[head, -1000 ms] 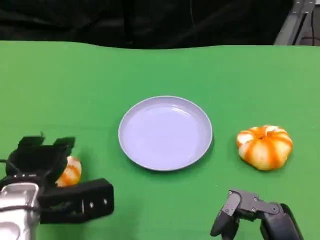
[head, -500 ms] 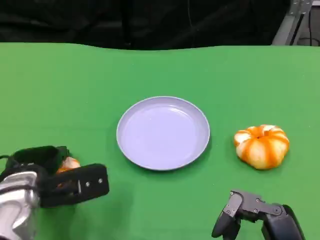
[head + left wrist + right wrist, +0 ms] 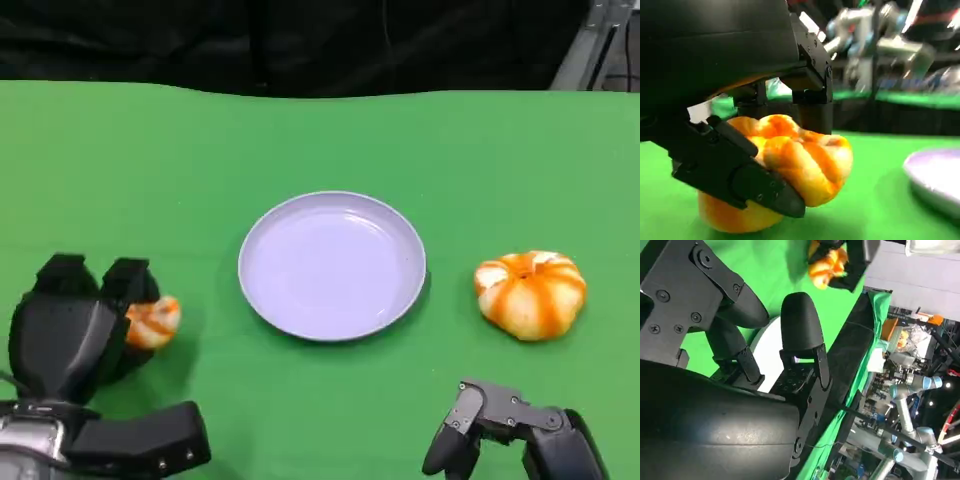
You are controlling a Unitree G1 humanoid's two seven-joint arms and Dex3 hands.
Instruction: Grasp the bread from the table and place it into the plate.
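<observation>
Left robot hand (image 3: 75, 325) grips small bread (image 3: 152, 322) at worktop's (image 3: 300, 140) left side, fingers wrapped around it — plate (image 3: 331, 266) well apart to right. Right robot hand (image 3: 500, 430) idle, fingers curled, holding nothing. Risk: rounded loaf slips from partial grip during transfer — lands short of plate.

Glossy orange-glazed bread (image 3: 800, 165), smooth pale plate (image 3: 332, 265), matt green table cloth (image 3: 300, 140), matt black plastic robot hand (image 3: 75, 335)

most of the bread (image 3: 155, 322) is hidden behind the left hand (image 3: 75, 335) in the head view. the right hand (image 3: 510, 430) is cut off by the lower edge. the plate (image 3: 935, 177) is blurred and cropped in the left wrist view.
</observation>
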